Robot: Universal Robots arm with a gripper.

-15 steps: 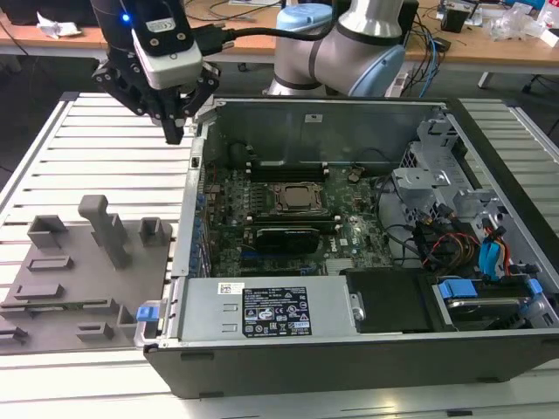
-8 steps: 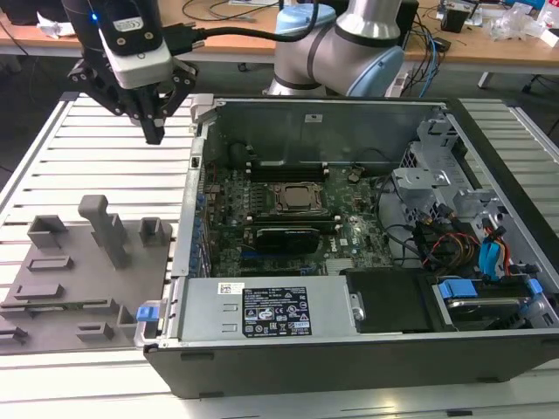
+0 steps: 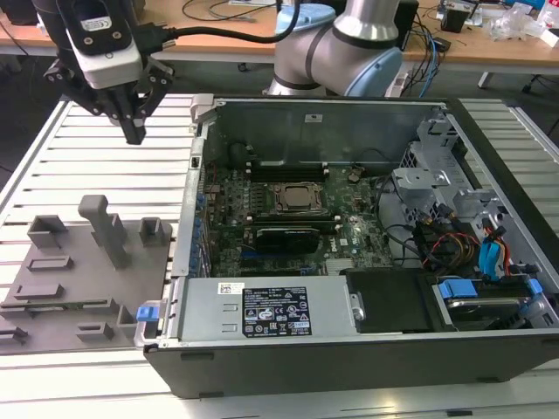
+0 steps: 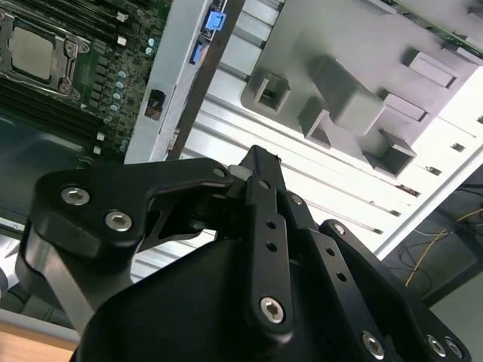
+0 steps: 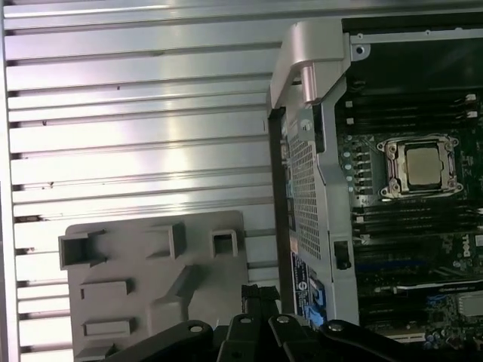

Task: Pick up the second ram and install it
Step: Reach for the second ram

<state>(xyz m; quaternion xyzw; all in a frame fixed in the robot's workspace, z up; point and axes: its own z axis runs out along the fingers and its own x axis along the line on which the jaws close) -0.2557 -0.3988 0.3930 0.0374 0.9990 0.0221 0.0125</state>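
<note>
My gripper (image 3: 133, 133) hangs over the slatted table, off the exterior view's left side of the open computer case (image 3: 196, 175) and behind the grey tray (image 3: 157, 262). Its black fingers (image 4: 256, 162) are pressed together with nothing between them. A thin green strip (image 4: 438, 19) that looks like the second ram lies along the tray's far part, away from the gripper; in the exterior view it is a dark line (image 3: 65, 304). Inside the case, the processor socket (image 3: 297, 196) sits between long black memory slots (image 3: 288, 168). The socket (image 5: 421, 166) also shows in the first wrist view.
The tray carries several raised grey blocks, the tallest (image 3: 106, 229) near its middle. The case's metal side wall (image 5: 317, 151) stands between tray and motherboard. Drive bays and cables (image 3: 472, 244) crowd the case's far side. A power supply (image 3: 262, 310) lies along the case front.
</note>
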